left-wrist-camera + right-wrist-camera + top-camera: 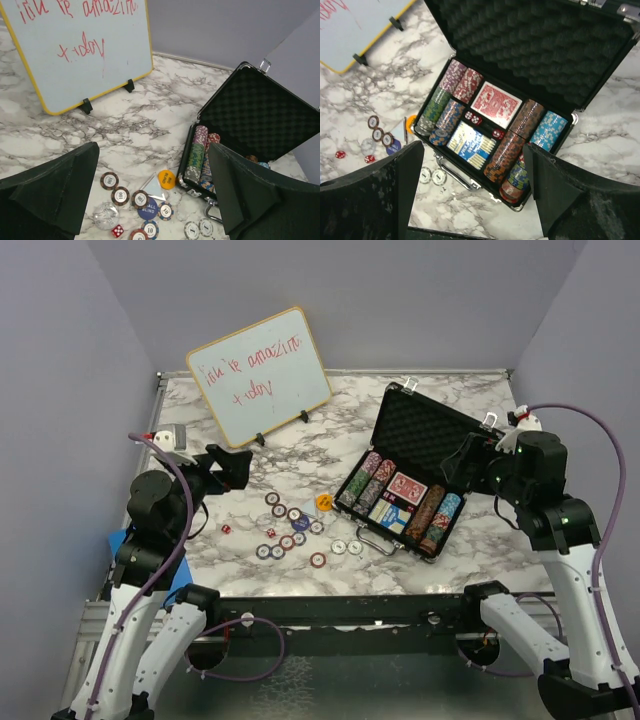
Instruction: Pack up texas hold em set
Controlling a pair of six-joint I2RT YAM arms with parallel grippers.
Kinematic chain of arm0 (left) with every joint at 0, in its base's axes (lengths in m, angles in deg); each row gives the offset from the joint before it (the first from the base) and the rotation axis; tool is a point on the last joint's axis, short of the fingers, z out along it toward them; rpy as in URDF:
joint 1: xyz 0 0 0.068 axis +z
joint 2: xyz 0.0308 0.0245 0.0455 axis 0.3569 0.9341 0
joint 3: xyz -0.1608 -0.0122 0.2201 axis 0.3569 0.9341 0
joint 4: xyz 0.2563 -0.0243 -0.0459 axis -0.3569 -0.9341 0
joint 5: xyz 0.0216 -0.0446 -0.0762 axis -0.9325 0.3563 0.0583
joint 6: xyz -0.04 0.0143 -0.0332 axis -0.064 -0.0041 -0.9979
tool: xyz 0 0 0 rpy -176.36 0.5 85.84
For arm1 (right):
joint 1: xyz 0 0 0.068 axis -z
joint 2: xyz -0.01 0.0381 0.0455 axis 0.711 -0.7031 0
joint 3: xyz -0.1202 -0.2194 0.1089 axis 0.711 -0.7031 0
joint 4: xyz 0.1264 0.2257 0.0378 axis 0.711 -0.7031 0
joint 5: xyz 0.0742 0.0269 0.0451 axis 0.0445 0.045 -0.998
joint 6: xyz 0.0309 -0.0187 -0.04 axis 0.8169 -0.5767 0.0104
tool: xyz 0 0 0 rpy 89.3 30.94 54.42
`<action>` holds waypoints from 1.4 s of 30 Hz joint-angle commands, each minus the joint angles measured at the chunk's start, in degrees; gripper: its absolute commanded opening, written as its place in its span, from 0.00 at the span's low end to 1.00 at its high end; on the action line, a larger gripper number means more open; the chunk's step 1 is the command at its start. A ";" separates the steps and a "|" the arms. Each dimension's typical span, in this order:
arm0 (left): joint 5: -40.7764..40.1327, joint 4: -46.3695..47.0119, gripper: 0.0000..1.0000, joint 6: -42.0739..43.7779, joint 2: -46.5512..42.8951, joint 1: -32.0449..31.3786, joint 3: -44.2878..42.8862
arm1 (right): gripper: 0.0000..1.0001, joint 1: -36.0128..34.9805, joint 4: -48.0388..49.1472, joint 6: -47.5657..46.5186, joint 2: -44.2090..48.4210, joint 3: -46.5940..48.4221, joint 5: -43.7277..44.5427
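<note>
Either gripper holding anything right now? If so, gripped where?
Nothing is held. Left gripper and right gripper are both open with empty jaws; the loose chips and the open briefcase are untouched.

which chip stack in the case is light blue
The stack at the right end of the briefcase, nearest the lid, beside the brown stacks; the others are purple, red, green or brown.

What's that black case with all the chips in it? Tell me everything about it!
The black briefcase lies open on the marble table, right of the loose chips. Its metal-edged lid stands tilted back, lined with bumpy dark foam, with silver latches on top. Inside sit rows of coloured poker chips, a red card deck and small red dice. A metal handle is on the front.
</note>
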 commanded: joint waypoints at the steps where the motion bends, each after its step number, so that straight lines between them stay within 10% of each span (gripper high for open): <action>1: 3.36 3.64 0.99 -2.06 -1.37 -0.13 1.85 | 0.89 0.31 -0.93 1.03 1.57 -2.41 0.57; 25: 12.62 -4.82 0.99 -10.61 -6.49 -0.13 14.55 | 0.85 0.23 13.52 6.55 4.29 -16.34 -23.31; 37: 19.28 10.09 0.82 -19.08 11.41 -6.90 22.78 | 0.83 -9.78 10.37 12.07 -7.21 -20.74 1.10; 42: 16.73 23.32 0.82 -22.80 22.76 -14.89 22.55 | 0.79 -11.56 15.14 9.88 -10.54 -21.76 -2.58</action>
